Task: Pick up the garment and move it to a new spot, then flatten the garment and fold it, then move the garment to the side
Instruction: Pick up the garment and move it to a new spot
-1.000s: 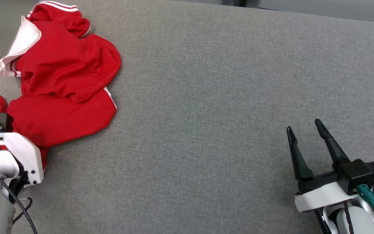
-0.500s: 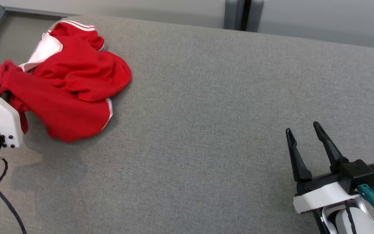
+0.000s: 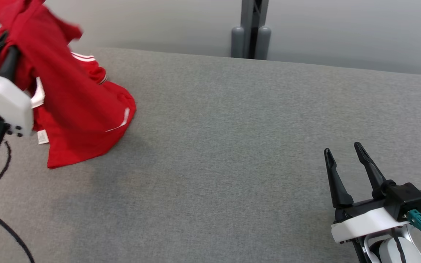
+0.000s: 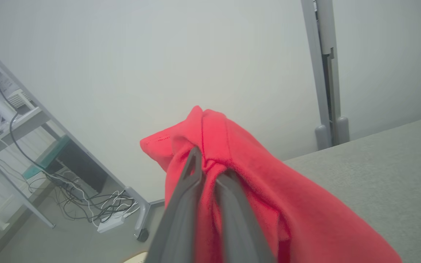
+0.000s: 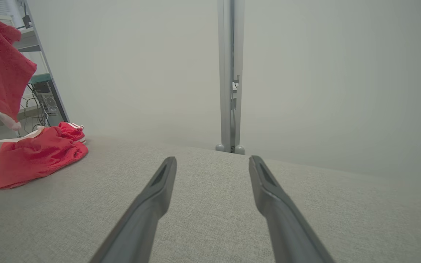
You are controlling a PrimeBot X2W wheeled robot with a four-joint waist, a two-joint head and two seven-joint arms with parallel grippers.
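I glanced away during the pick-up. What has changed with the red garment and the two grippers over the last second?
The left gripper, shut on one red garment, has hauled it high above the grey fabric table; another, white-striped, still lies on it. The head camera tilted upward too. The right gripper stayed open and parked, holding nothing.

A: The garments (image 3: 82, 120) — what colour?
B: Bright red, with thin white stripes on the one left lying, a white inner band and a small white label (image 3: 42, 137).
A: And the table (image 3: 232, 146)?
B: Mid grey, finely flecked like woven cloth.
A: The right gripper (image 3: 341, 147)?
B: Black fingers (image 3: 337, 183), white mount (image 3: 364, 223), a teal plug (image 3: 420, 225) — the left gripper (image 4: 210, 166) looks dark grey against the red. The wall (image 3: 342, 33) is pale grey, the post (image 3: 250, 25) a darker grey.
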